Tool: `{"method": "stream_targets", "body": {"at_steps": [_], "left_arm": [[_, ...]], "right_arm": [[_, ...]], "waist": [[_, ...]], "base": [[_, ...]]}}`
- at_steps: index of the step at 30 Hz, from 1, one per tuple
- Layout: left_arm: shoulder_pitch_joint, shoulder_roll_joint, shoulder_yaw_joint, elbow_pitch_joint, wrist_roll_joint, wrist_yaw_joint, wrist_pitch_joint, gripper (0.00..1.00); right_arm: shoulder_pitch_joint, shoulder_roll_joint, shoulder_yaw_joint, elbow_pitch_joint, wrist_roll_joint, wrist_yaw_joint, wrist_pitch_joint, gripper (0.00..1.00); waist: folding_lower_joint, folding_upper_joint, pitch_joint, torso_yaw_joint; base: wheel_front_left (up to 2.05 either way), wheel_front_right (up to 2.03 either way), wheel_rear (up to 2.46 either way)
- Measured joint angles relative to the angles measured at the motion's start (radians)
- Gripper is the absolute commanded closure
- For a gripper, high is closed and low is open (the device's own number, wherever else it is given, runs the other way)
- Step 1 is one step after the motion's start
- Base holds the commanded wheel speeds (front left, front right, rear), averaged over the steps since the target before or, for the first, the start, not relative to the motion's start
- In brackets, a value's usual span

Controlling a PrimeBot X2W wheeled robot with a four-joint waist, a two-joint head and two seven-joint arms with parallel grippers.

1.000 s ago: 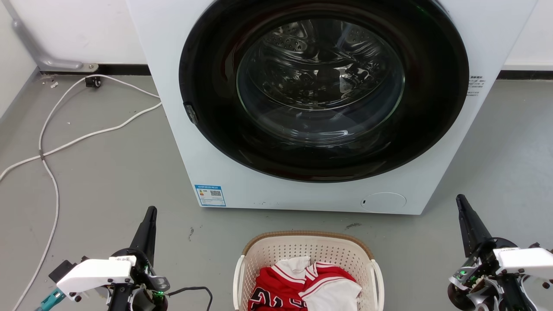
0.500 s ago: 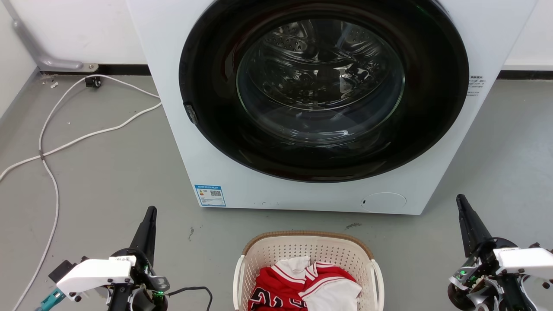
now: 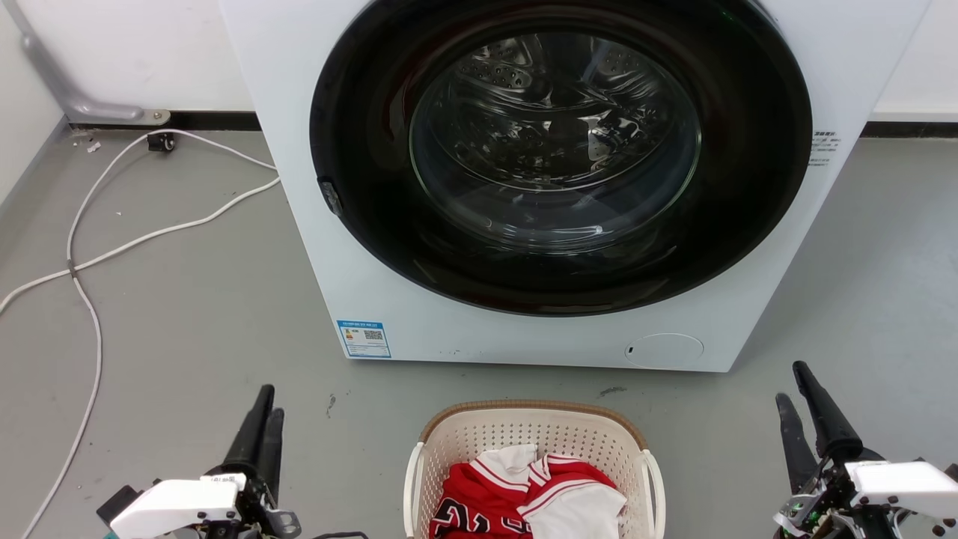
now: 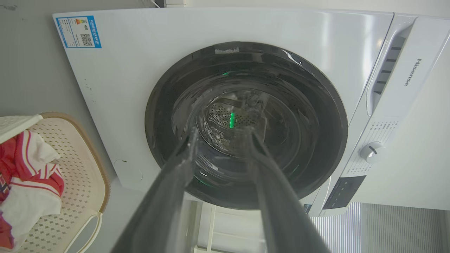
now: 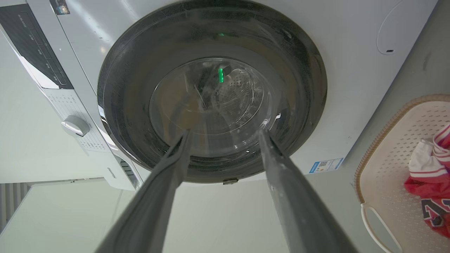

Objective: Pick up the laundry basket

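Observation:
The laundry basket (image 3: 533,409), cream perforated plastic with a brown rim and white side handles, stands on the grey floor at the bottom centre of the head view, in front of the washing machine. Red and white clothes (image 3: 524,494) lie in it. My left gripper (image 3: 269,400) hovers to the basket's left, open, and holds nothing. My right gripper (image 3: 790,383) hovers to its right, open as well. In the left wrist view the left gripper (image 4: 220,130) points at the machine door, with the basket (image 4: 81,168) at the left edge. The right gripper (image 5: 225,133) also faces the door, the basket (image 5: 386,165) at its right.
The white washing machine (image 3: 419,329) stands close behind the basket, its dark round door (image 3: 374,187) shut. White cables (image 3: 97,254) trail over the floor at the left, toward the wall. Bare grey floor lies on both sides of the basket.
Both grippers have dropped lower in the head view and opened, so two fingers of each show where one did before. The basket has not moved.

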Motion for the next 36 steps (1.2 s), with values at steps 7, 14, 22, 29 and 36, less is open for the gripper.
{"method": "stream_targets", "body": {"at_steps": [7, 14, 22, 29, 36], "left_arm": [[0.005, 0.000, -0.005, -0.016, 0.025, 0.000, -0.035, 0.00], [0.012, 0.000, -0.003, -0.028, 0.066, 0.000, -0.068, 0.00], [0.014, 0.000, 0.039, -0.028, 0.158, 0.000, -0.102, 0.00], [0.014, 0.000, 0.069, -0.045, 0.247, 0.015, -0.129, 0.00], [0.014, 0.000, 0.074, -0.097, 0.352, 0.052, -0.156, 0.00]], "right_arm": [[0.002, 0.000, 0.008, -0.005, -0.014, 0.000, -0.035, 0.00], [0.006, 0.000, 0.008, -0.003, -0.046, 0.000, -0.067, 0.00], [0.005, 0.001, -0.041, 0.000, -0.204, 0.000, -0.101, 0.00], [-0.003, 0.001, -0.091, -0.055, -0.368, 0.000, -0.129, 0.00], [-0.004, 0.001, -0.096, -0.127, -0.566, 0.000, -0.154, 0.00]], "waist": [[0.0000, 0.0000, 0.001, -0.001], [0.0000, 0.0000, 0.001, -0.001], [0.0000, 0.0000, 0.002, -0.001], [0.0000, 0.0000, 0.003, -0.001], [0.0000, 0.0000, 0.006, -0.001]], "base": [[0.00, 0.00, 0.00], [0.00, 0.00, 0.00], [0.00, 0.00, 0.00], [0.00, 0.00, 0.00], [0.00, 0.00, 0.00]]}}
